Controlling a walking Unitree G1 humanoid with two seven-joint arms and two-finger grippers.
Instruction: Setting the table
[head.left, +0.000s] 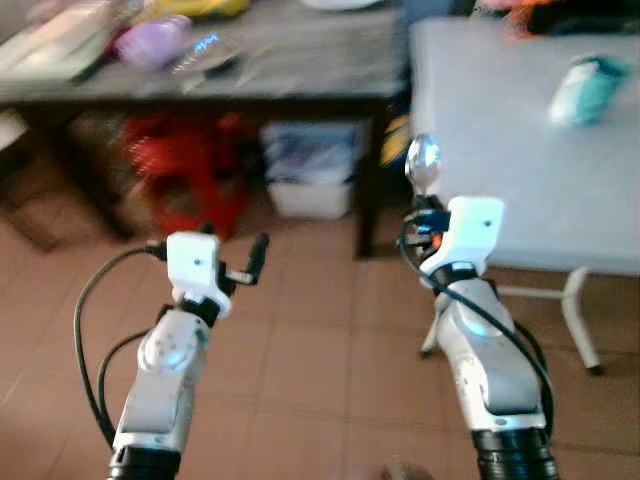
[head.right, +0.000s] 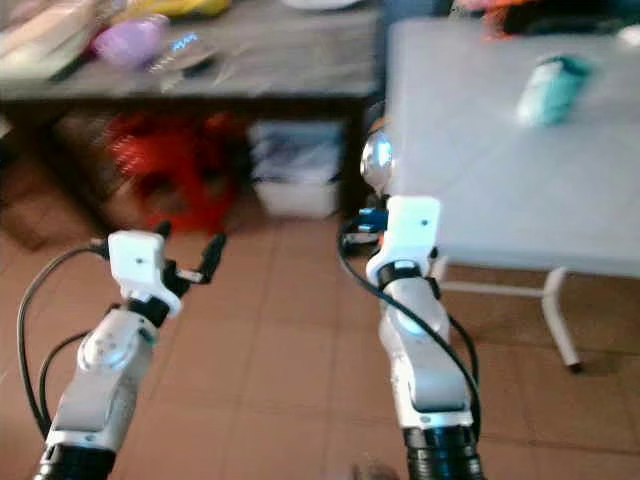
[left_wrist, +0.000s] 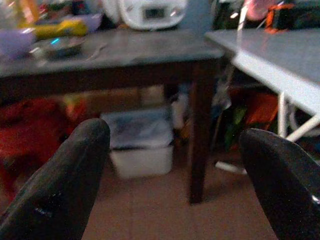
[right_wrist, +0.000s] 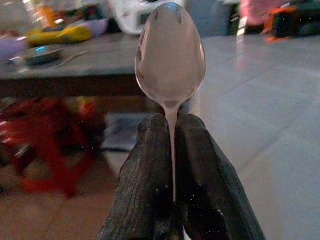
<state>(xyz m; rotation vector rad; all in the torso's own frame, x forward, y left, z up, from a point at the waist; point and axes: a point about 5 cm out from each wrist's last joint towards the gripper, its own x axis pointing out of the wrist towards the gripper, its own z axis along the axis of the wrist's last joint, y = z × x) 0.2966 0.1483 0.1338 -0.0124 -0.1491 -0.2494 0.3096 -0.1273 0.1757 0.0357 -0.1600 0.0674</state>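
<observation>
Spoon (right_wrist: 170, 62): one item, metal, held upright with the bowl uppermost. The right gripper (right_wrist: 172, 131) is clamped on its handle; both black fingers (right_wrist: 147, 180) press the stem just below the bowl. In the left eye view the spoon (head.left: 423, 162) stands at the near left corner of the white table (head.left: 520, 180), over the tiled floor (head.left: 310, 360) and just short of the table edge.

Left gripper (head.left: 240, 262): lower than the right one, at 9 o'clock from the spoon, well apart from it, fingers (left_wrist: 65, 185) spread wide with nothing between them.

Surroundings, outward from the spoon:
- White table: extends from 12 to 3 o'clock of the spoon. One teal object (head.left: 585, 90) lies on it at 2 o'clock; blurred, type cannot be determined.
- Dark table (head.left: 280, 60): one, at 10 to 11 o'clock. One of its legs (left_wrist: 200, 145) stands between the two tables.
- One purple bowl (head.left: 152, 42) and one yellow item (head.left: 200, 8) lie on the dark table; other items there are too blurred to identify.
- One white storage bin (head.left: 310, 180) and one red stool (head.left: 190, 170) sit under the dark table.

View differences: the left wrist view shows a white appliance (left_wrist: 150, 11) at the back of the dark table. The right wrist view shows the spoon bowl in close detail.
</observation>
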